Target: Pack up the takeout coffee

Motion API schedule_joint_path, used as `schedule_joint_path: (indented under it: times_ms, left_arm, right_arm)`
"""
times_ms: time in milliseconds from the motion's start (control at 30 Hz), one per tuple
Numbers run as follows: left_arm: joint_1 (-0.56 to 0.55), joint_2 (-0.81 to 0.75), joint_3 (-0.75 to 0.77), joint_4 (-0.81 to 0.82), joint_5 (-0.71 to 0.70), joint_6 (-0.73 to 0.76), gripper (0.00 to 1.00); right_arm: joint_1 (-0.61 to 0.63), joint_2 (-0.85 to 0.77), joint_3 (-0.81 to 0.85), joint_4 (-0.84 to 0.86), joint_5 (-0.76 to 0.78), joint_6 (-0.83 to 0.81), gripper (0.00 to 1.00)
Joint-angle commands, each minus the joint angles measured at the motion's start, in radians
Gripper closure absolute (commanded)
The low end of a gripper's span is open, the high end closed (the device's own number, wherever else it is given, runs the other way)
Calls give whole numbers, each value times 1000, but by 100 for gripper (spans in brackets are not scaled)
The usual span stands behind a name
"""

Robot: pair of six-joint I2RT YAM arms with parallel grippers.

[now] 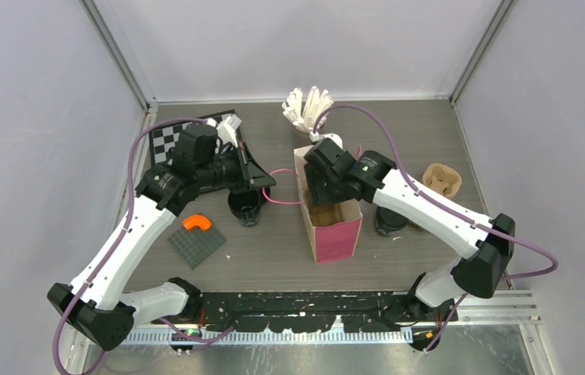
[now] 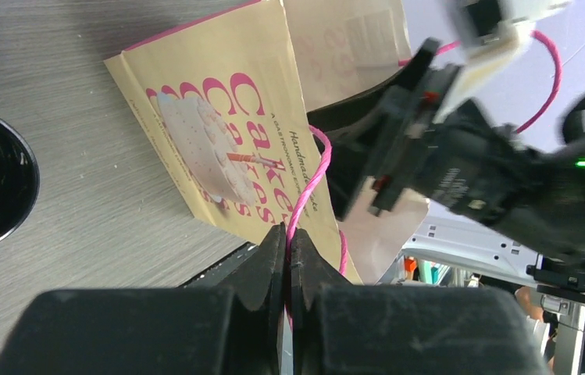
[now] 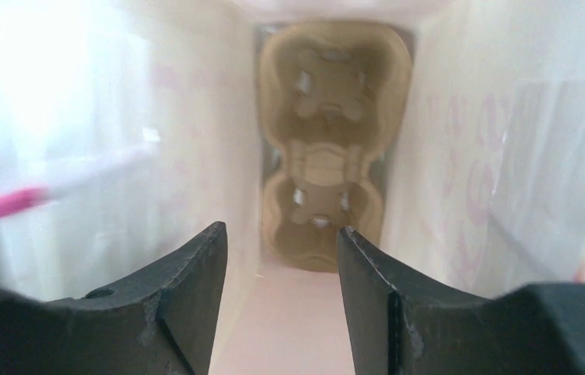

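The left claw (image 2: 288, 242), left of centre, is clenched on the pink handle (image 2: 319, 168) of the bag (image 1: 337, 234). Just below it a black cup (image 1: 244, 207) stands on the counter (image 1: 273, 258). At centre the bag stands upright with its mouth open. The right claw (image 3: 280, 234) is down inside it, released and empty, facing a carrier (image 3: 328, 156) on the bag's floor. A second cup (image 1: 390, 223) stands just right of the bag, partly hidden by the right arm. A spare carrier (image 1: 441, 180) lies farther right.
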Motion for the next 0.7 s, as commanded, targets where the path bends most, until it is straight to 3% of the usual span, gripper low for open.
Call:
schedule_joint_path:
  times_ms: [0, 100, 333, 433, 500, 600, 667]
  left_arm:
    - [4, -6, 61, -44, -6, 60, 96]
    - [3, 4, 71, -58, -11, 79, 96]
    - [4, 19, 101, -46, -26, 113, 94]
    - [4, 34, 120, -25, -8, 112, 89]
    - [3, 42, 128, -14, 1, 105, 80]
    - [5, 44, 141, 2, 9, 89, 57]
    - [3, 42, 156, -3, 2, 80, 46]
  right_arm:
    - [6, -65, 131, 10, -84, 15, 41]
    - [6, -100, 162, 20, -86, 41, 39]
    - [6, -156, 245, 96, -64, 63, 20]
    - [6, -159, 314, 80, -22, 62, 20]
    - [6, -170, 339, 86, 1, 60, 20]
    - [5, -198, 345, 128, 16, 55, 20]
    - [6, -223, 338, 162, 34, 53, 20]
